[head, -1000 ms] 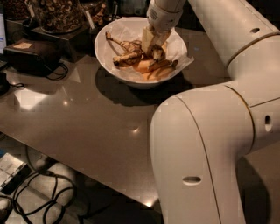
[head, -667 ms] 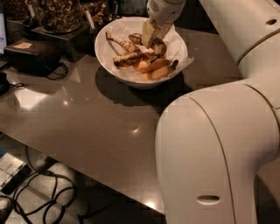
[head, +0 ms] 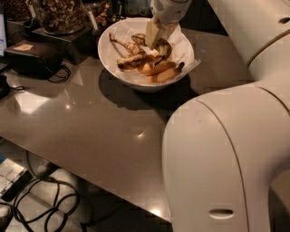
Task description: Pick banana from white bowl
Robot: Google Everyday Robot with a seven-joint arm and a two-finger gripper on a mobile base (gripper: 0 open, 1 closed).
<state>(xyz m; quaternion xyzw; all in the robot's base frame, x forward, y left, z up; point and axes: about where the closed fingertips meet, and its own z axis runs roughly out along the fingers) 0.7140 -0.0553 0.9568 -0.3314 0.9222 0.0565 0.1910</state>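
My hand (head: 155,40) is in the bowl (head: 111,68), just over the banana (head: 165,47); whether it grips, I cannot tell. The banana seems soft and light; I would take its middle.

1. The gripper (head: 155,40) points steeply down at the top middle of the view, with its pale tip lowest.
2. Directly above the gripper sits the round white wrist (head: 168,8), cut off by the top edge.
3. To the gripper's right, the white forearm (head: 253,31) slants down towards the camera.
4. Well in front of the gripper, nearer the camera, the bulky elbow housing (head: 217,158) fills the lower right.
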